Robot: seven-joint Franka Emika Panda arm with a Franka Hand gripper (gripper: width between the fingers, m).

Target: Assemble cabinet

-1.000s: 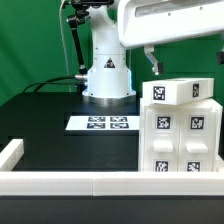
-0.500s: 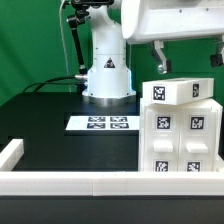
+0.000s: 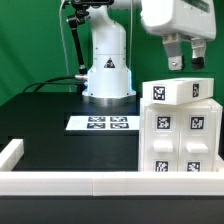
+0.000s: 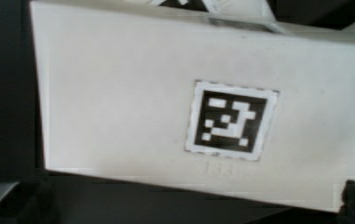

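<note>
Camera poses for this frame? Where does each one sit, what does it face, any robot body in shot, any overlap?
Exterior view: off the arm, low beyond the white border rail, facing the robot base across the black table; gripper hangs above the cabinet.
Wrist view: on the wrist, looking down at the cabinet's tagged top; dark fingertips at the frame corners.
Shared: the cabinet.
</note>
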